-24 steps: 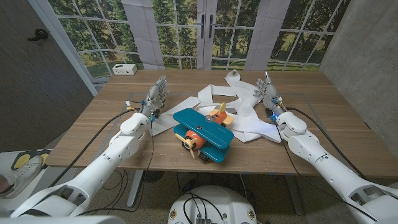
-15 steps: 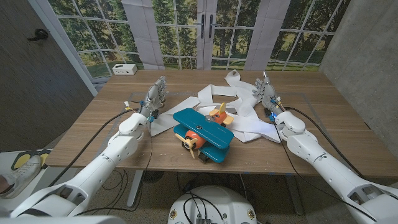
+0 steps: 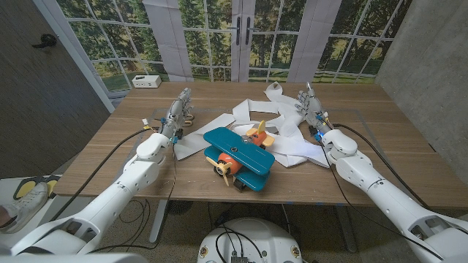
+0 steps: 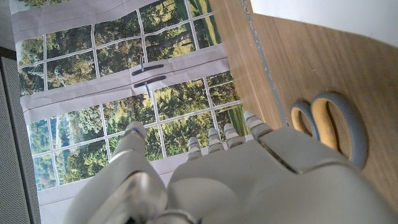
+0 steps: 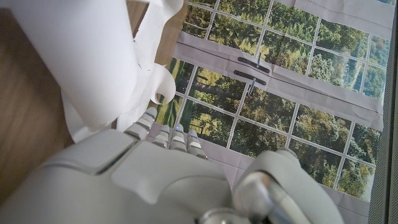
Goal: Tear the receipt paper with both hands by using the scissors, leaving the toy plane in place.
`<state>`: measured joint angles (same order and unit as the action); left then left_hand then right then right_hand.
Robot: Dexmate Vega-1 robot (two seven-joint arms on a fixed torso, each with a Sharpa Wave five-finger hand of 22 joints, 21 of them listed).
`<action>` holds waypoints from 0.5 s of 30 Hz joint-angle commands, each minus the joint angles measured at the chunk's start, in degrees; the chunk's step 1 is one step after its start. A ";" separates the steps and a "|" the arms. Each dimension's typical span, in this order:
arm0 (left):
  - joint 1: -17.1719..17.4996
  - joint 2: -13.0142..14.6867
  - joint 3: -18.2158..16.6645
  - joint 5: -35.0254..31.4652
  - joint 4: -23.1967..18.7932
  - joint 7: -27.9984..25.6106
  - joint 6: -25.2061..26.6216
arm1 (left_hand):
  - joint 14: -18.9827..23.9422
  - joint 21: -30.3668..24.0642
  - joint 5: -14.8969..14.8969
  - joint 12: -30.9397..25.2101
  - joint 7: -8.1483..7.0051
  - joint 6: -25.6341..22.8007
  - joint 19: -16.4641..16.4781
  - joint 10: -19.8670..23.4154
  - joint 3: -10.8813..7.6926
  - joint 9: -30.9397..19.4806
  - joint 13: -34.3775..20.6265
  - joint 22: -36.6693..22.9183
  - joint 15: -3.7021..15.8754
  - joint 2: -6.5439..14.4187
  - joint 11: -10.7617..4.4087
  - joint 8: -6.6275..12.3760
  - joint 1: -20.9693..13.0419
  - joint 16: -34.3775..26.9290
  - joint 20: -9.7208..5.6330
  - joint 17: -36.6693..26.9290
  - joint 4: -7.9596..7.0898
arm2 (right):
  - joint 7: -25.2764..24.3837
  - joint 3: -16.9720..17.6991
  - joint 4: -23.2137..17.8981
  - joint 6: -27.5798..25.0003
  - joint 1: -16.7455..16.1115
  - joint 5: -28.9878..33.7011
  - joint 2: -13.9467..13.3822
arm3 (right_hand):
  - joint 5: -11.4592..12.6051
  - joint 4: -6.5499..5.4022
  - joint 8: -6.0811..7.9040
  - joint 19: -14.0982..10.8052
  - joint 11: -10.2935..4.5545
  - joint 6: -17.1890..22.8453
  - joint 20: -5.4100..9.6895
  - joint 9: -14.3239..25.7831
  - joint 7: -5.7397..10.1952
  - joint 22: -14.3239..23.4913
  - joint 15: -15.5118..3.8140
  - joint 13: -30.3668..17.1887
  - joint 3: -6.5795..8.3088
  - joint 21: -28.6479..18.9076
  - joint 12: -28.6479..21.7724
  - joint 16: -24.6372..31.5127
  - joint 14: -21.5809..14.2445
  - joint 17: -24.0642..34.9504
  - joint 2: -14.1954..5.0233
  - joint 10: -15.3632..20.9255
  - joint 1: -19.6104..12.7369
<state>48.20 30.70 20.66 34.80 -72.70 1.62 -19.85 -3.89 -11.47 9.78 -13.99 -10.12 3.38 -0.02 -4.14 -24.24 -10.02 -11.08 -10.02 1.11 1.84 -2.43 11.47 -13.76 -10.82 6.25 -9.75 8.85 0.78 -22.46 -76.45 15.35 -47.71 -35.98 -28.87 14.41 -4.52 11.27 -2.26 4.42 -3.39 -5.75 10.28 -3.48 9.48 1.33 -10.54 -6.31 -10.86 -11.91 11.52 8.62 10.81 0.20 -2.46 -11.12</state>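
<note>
Scissors (image 3: 188,117) lie by the empty, spread left hand (image 3: 178,112); right hand (image 3: 312,109) also empty. Receipt paper (image 3: 292,139) looks flimsy; grip near an edge.

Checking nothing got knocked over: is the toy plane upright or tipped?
Upright. In the head view the toy plane sits level on the table, teal wing on top, beside the receipt paper.

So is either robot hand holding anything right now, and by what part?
Nothing is held. The left hand stands open beside the grey-and-yellow-handled scissors; the right hand stands open by the white receipt paper.
</note>
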 commanded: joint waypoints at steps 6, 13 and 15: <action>0.26 2.49 0.03 -6.31 -0.38 -3.21 -3.69 | -0.39 -0.11 0.46 -0.39 0.04 -0.78 -0.05 0.66 -0.36 -0.19 -0.09 -0.13 0.25 0.18 -0.08 0.30 -0.72 -0.02 0.26 -0.29 -0.07 | -3.00 -0.51 -3.27 0.15 -2.01 1.51 0.22 | 0.24 0.19 0.20 -0.30 0.20 0.45 -0.44 0.25 -0.31 0.16 0.33 -0.30 -0.19 -0.11 -0.15 0.24 0.13 0.13 -0.11 0.33 -0.79; -0.84 4.45 0.72 -10.99 0.63 -4.87 -4.07 | -0.40 -0.04 0.47 -0.37 -0.11 -0.81 -0.10 0.84 -0.41 -0.19 -0.10 -0.13 0.44 0.24 -0.16 0.18 -0.83 0.03 0.21 -0.29 -0.06 | -6.68 -0.24 -5.06 0.26 -3.53 2.52 0.91 | 0.18 0.55 0.64 -0.31 0.38 2.08 -0.52 0.25 -0.28 0.15 0.22 -0.33 0.07 0.00 -0.49 0.24 -0.29 0.10 -0.62 1.75 -1.53; -0.90 4.85 0.78 -11.91 0.92 -5.27 -4.45 | -0.40 -0.03 0.48 -0.34 -0.10 -0.98 -0.11 0.84 -0.44 -0.19 -0.10 -0.13 0.43 0.26 -0.16 0.21 -0.87 0.04 0.20 -0.29 -0.05 | -6.68 -0.17 -5.09 0.28 -3.57 2.14 1.23 | 0.18 0.59 0.64 -0.30 0.40 2.12 -0.60 0.25 -0.28 0.15 0.18 -0.33 0.10 0.02 -0.52 0.22 -0.29 0.10 -0.65 1.89 -1.60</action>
<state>48.20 33.30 20.90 27.58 -72.83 -2.07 -23.14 -3.88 -11.47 9.78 -14.20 -10.12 2.75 -0.02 -3.73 -24.24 -10.01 -11.07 -10.01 1.11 2.07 -2.65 11.47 -13.99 -10.82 6.24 -9.74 8.85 -2.28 -22.74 -79.36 15.38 -49.71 -34.96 -28.38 14.41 -4.26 11.67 -2.57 4.70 -1.52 -6.05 10.27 -3.67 9.47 1.33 -10.60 -6.06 -10.86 -11.91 11.52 8.62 10.80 -0.55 -1.12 -11.87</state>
